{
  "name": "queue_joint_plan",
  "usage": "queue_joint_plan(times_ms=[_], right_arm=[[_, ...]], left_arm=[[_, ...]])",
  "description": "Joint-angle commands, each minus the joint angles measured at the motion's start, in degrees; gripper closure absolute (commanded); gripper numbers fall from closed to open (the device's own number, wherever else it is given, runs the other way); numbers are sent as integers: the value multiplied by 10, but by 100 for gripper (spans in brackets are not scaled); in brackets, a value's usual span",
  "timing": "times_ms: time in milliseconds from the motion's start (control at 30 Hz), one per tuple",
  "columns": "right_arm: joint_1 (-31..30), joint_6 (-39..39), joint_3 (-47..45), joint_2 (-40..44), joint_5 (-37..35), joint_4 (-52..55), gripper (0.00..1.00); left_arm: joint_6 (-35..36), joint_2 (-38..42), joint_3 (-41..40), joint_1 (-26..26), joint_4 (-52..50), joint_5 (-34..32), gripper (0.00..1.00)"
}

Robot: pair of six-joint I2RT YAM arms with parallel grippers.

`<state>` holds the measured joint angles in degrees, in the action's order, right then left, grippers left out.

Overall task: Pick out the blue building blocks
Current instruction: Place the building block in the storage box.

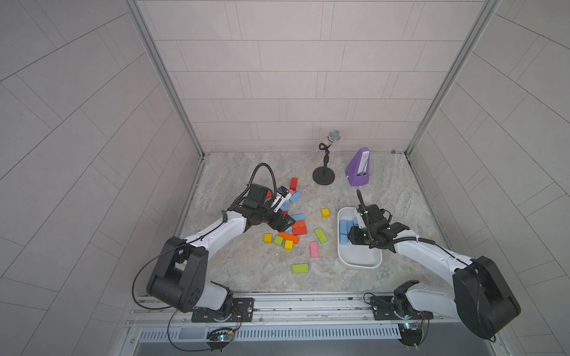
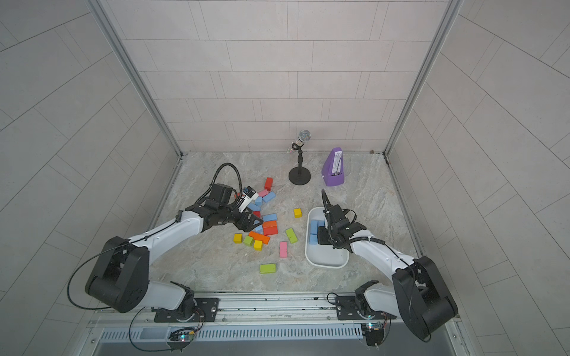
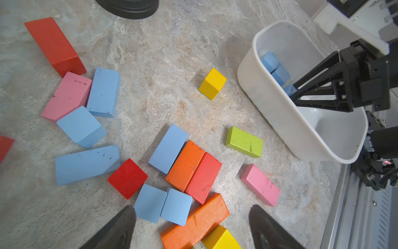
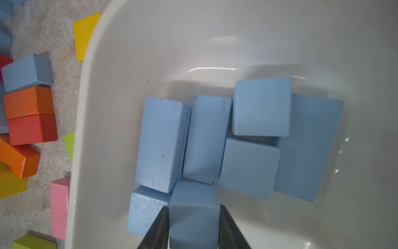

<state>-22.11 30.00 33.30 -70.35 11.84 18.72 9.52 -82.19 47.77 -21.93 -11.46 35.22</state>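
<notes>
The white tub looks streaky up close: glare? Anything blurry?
Right wrist view: yes, glare streaks on the white tub; the blue block in the right claw looks soft. Left wrist view: the left claw is blurred. Both top views: even light, faint shadows.

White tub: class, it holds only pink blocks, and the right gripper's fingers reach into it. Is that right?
Wrong colour: the blocks in the white tub are blue blocks, not pink, as the right wrist view shows. The right gripper does reach into it.
</notes>
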Motion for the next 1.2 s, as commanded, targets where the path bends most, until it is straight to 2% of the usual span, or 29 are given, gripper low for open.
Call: queue_joint_plan(times_ms=[0,467,667,967,1167], right_arm=[[0,8,-3,-1,6,-10,57],[1,7,4,43,12,12,53],[0,-36,21,99,-28,58,53],[-19,-61,21,131,-36,5,54],[-72,-88,60,105,-49,-45,55]], left_arm=[[12,-1,17,-2,-11,-3,13],[10,-2,21,-2,-14,-5,13],[3,2,50,2,-56,-56,12],[-22,8,37,57,-27,-78,11],[-55,-11,32,100,-12,-93,11]])
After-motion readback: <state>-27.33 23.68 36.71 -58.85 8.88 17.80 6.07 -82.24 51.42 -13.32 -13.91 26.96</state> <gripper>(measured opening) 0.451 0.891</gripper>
